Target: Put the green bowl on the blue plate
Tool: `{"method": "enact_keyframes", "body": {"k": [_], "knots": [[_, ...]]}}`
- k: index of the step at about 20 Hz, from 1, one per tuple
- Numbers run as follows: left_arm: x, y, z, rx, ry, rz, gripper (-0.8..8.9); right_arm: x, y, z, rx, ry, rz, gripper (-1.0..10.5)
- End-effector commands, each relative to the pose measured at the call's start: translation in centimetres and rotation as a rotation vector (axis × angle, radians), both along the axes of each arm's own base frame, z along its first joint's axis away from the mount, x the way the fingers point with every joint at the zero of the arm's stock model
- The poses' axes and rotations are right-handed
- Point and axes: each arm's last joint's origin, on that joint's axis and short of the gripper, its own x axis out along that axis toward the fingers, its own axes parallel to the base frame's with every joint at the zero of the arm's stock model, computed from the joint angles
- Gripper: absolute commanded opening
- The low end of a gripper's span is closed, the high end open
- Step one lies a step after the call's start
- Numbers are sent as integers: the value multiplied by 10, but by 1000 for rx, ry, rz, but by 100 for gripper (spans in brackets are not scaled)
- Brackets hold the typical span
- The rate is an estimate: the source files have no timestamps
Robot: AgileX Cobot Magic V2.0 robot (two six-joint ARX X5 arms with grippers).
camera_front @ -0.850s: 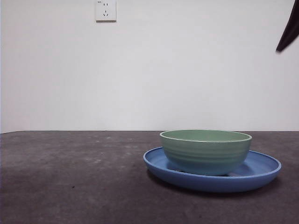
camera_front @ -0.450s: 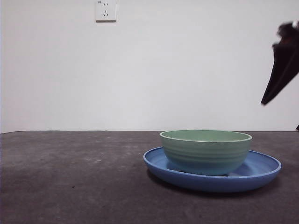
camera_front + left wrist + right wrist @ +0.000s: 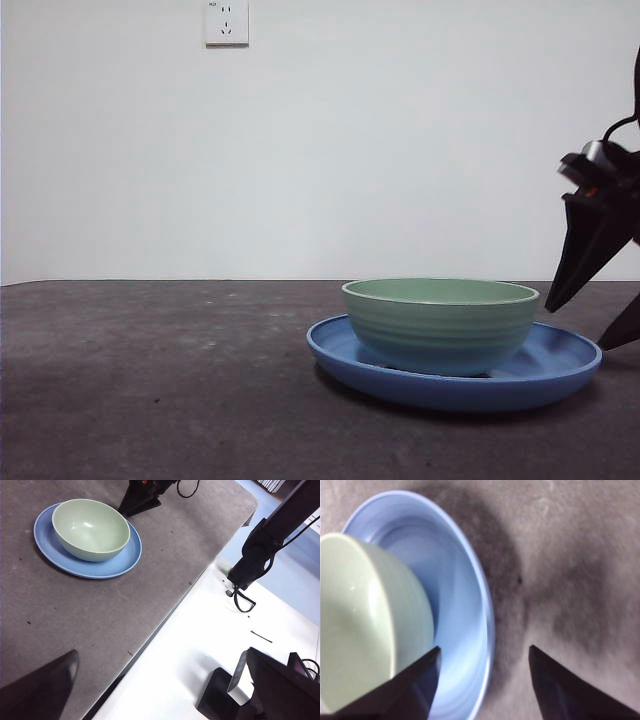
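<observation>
Pale mint-green glossy bowl (image 3: 440, 325) is sitting inside wide glossy blue plate (image 3: 455, 375); closing right gripper (image 3: 482, 680), empty beside plate's rim, should be clearing gently.

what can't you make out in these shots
- Base of the green bowl: front view, hidden behind the blue plate rim.
- Right end effector: front view, cut off by the picture's edge.
- Left end effector: left wrist view, only its jaws' ends show.
- Wall socket: front view, markings too small.
</observation>
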Motion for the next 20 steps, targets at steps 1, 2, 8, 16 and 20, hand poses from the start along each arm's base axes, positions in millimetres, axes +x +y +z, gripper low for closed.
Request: {"method": "enact_keyframes", "body": {"k": [1,2,8,16,20], "knots": [[0,0,3,-15,-8,-9,562,9,4,-6,-4,-11,26,252],[0,0,3,-15,-7,-9,562,10,5,-9,-4,-9,29,226],[0,0,3,-15,-8,-9,562,14,10,-19,-7,4,45,59],[0,0,3,-15,-8,-9,562,19,11,-6,12,0,13,10],[0,0,3,-15,-8,-9,562,27,16,22,22,-17,7,10]]}}
